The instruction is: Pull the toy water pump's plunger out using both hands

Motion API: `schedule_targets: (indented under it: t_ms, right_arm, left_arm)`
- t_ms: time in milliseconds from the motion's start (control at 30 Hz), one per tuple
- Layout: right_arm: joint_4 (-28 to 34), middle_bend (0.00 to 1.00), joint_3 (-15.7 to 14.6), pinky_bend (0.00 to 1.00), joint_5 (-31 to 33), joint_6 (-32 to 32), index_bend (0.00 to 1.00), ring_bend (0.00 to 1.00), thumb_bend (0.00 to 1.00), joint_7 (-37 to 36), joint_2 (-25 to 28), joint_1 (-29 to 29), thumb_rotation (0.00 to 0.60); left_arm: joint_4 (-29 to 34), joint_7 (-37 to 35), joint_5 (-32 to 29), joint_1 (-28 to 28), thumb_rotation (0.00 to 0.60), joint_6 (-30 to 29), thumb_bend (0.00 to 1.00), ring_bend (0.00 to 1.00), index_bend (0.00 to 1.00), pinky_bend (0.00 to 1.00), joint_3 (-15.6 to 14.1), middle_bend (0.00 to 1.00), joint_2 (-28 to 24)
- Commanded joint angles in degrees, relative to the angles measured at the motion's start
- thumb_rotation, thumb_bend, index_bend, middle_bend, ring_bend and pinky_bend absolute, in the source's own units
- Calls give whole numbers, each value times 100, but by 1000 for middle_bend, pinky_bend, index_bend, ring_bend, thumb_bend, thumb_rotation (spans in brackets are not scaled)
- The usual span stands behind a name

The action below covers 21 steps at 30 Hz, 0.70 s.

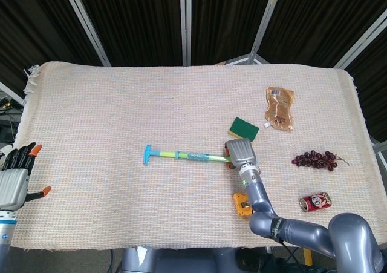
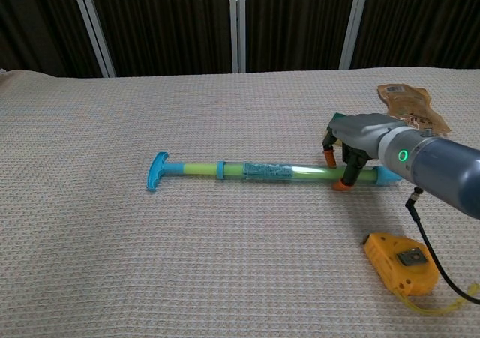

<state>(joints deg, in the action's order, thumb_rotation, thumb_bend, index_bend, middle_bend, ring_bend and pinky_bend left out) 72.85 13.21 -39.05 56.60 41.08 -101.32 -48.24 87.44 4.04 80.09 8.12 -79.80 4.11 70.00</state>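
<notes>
Green-and-blue toy water pump (image 2: 262, 170) flat on cloth, T-handle plunger (image 2: 159, 170) leftward.

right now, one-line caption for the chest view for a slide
Right hand straddles the toy pump's barrel end on the table, tape measure in front.

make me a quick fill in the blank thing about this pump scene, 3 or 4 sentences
1. The right hand is closed around the end of the toy water pump away from its ____-shaped handle.
2. The left hand holds ____.
3. The green sponge lies beside the ____ hand.
4. The tape measure is ____ in colour.

Missing words: T; nothing; right; yellow
</notes>
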Motion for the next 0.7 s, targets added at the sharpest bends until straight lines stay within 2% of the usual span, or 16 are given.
schedule_targets:
  t_ms: [33,133,200,267,367,567,700]
  right_arm:
    - [79,1000,-4,1000,-12,36,686,1000,390,30,38,-2,600]
    - [257,1000,-2,1000,36,87,692,1000,423,114,111,-11,600]
    - [414,1000,10,1000,63,144,696,1000,434,166,164,-17,600]
    - [548,1000,23,1000,129,193,701,1000,454,230,210,-24,600]
    - [683,1000,29,1000,200,283,706,1000,488,354,257,-56,600]
    - [837,1000,39,1000,337,410,708,1000,499,486,287,-98,600]
    - [948,1000,67,1000,474,449,713,1000,504,531,312,-117,600]
  left_arm:
    - [-3,33,7,36,600,31,0,0,0,0,12,0,11]
    - [-16,95,50,147,600,96,0,25,0,17,59,25,75]
    - [-20,135,164,337,600,242,0,148,0,127,104,148,157]
    - [-43,119,224,494,600,381,0,352,5,346,147,363,235]
    - [-114,64,339,751,600,610,38,528,82,596,193,545,368]
    - [-502,-153,676,1432,600,1053,205,714,287,870,346,725,896]
    - [-729,-167,675,1834,600,1462,281,763,325,953,403,762,1228]
